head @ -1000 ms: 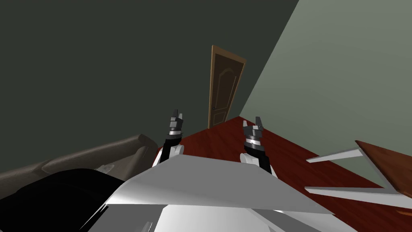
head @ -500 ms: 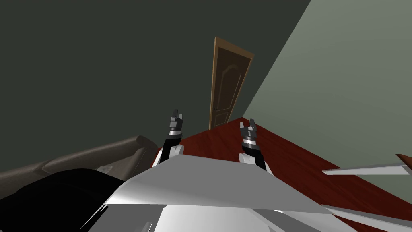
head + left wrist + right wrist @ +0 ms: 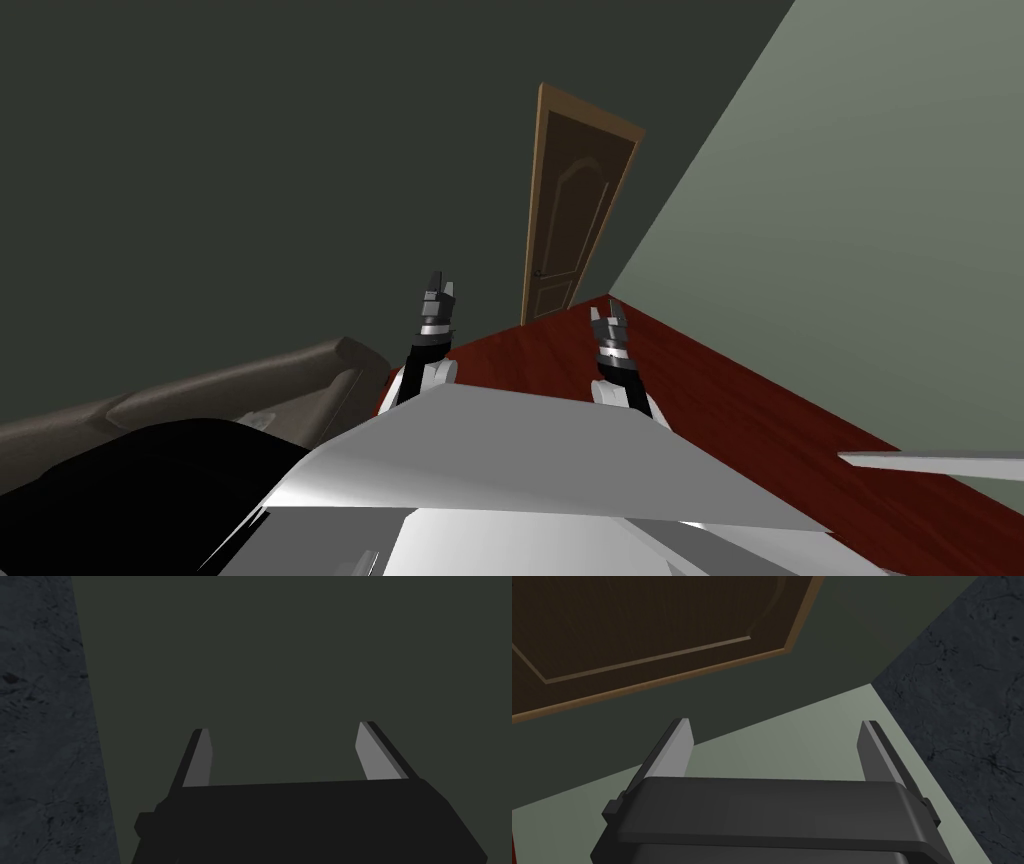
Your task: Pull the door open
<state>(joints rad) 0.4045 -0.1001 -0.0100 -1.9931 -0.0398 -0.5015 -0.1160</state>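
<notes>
The fingers [image 3: 677,748] of my right gripper [image 3: 775,726] stand wide apart with nothing between them. Past their tips I see the dark brown door [image 3: 637,621] and its lighter brown frame [image 3: 662,682], well apart from the gripper. Below the frame is the corner where the dark wall [image 3: 722,701] meets the pale green wall [image 3: 792,741].

My left gripper [image 3: 282,728] is open too and empty. From the head camera it is raised ahead of me beside the right one, both over the red-brown wooden floor [image 3: 720,400].

The door is shut in its frame in the dark wall, just beside the corner and well ahead of the right gripper. Its small handle [image 3: 537,272] sits on the edge away from the corner. A brownish sofa [image 3: 200,395] lies along the dark wall to my left.
</notes>
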